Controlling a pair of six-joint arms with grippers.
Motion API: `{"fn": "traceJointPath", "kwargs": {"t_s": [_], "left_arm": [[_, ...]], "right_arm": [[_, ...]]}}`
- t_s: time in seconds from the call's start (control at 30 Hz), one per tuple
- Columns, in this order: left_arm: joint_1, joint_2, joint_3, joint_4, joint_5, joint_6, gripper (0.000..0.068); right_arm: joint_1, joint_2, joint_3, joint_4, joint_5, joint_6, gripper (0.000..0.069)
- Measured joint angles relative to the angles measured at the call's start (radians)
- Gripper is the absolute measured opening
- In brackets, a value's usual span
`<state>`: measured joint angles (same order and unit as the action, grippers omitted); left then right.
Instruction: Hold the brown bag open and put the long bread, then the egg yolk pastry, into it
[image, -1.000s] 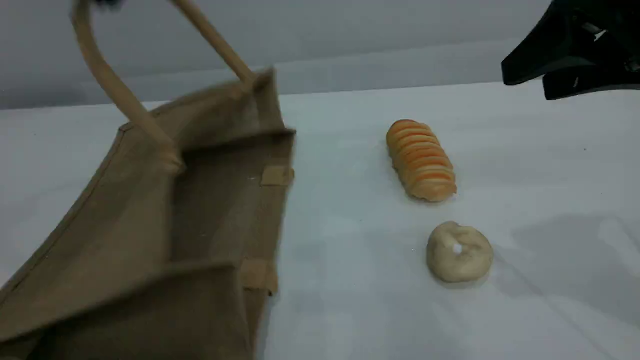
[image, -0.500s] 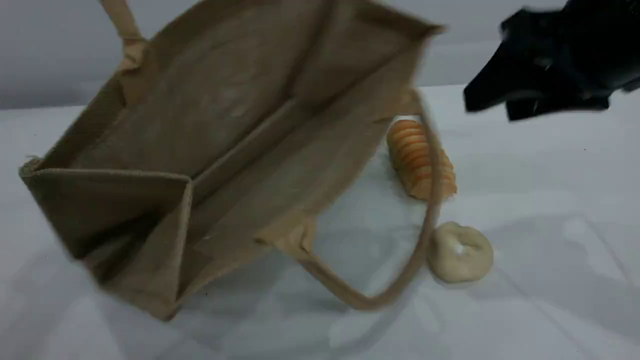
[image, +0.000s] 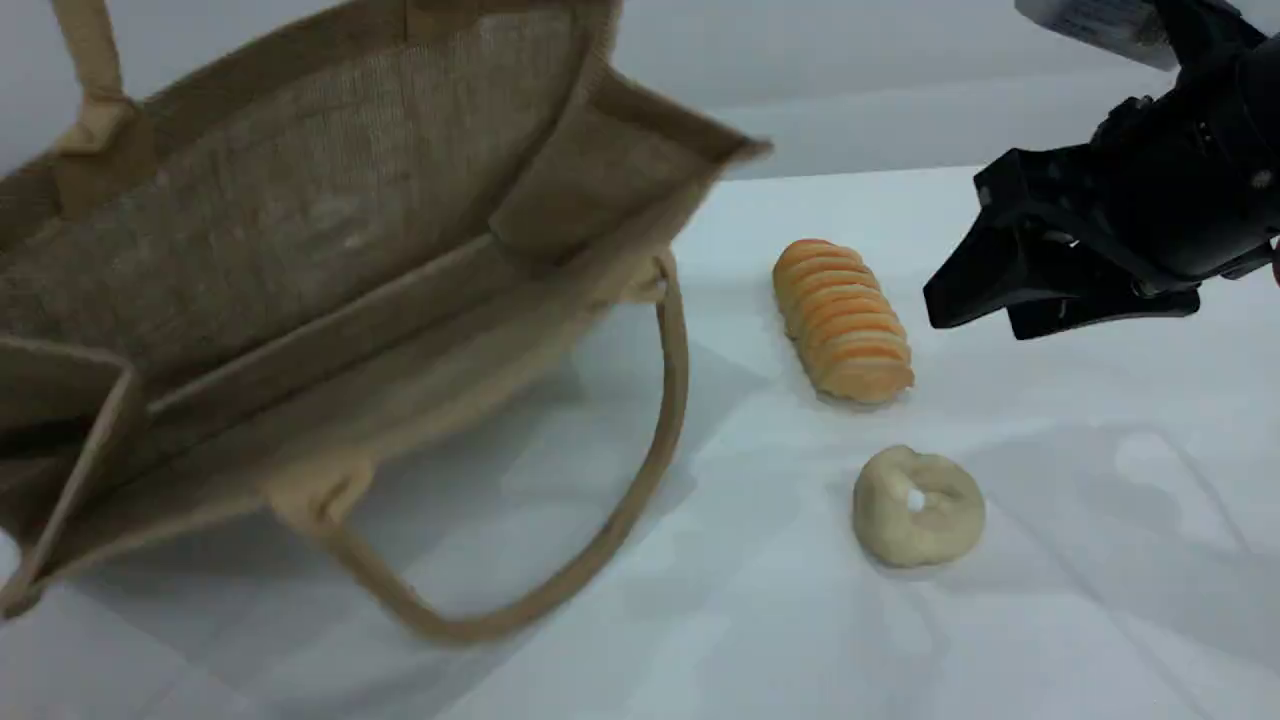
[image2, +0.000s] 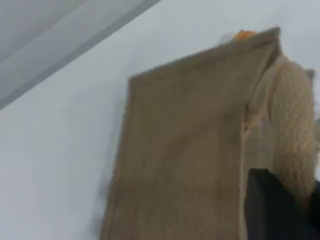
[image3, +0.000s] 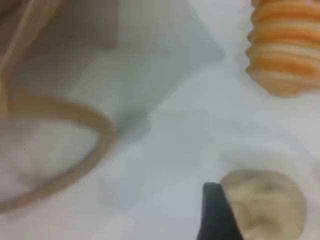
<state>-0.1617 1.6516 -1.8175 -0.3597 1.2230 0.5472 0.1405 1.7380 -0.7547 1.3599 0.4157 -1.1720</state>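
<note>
The brown bag (image: 300, 230) hangs tilted at the left, its mouth open toward the camera. One handle (image: 90, 70) runs up out of the frame; the other handle (image: 640, 480) droops loose over the table. In the left wrist view my left gripper (image2: 292, 210) is shut on the rope handle (image2: 292, 130), with the bag (image2: 185, 150) hanging below it. The long bread (image: 842, 320) lies on the table right of the bag, the egg yolk pastry (image: 918, 505) just in front of it. My right gripper (image: 970, 312) hovers open, close to the right of the bread. The right wrist view shows the bread (image3: 285, 50), the pastry (image3: 270, 205) and my fingertip (image3: 215, 215).
A white table (image: 1100, 520) carries everything, with a grey wall behind it. The loose handle (image3: 75, 170) hangs between the bag and the two foods.
The bag has swung up and back to the left, uncovering the bread, and its loose handle has moved left. My right gripper has come down closer to the bread.
</note>
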Motion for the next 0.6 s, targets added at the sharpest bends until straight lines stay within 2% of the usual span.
{"fn": "traceJointPath", "kwargs": {"t_s": [0.4,0.6], "left_arm": [[0.000,0.001,0.000,-0.008,-0.002,0.000,0.0083],[0.000,0.001,0.000,-0.007,-0.002,-0.001,0.0083]], "right_arm": [[0.000,0.061,-0.001,0.010,0.007,-0.012,0.0386],[0.000,0.073,-0.040,0.134,-0.046,-0.155,0.0386]]}}
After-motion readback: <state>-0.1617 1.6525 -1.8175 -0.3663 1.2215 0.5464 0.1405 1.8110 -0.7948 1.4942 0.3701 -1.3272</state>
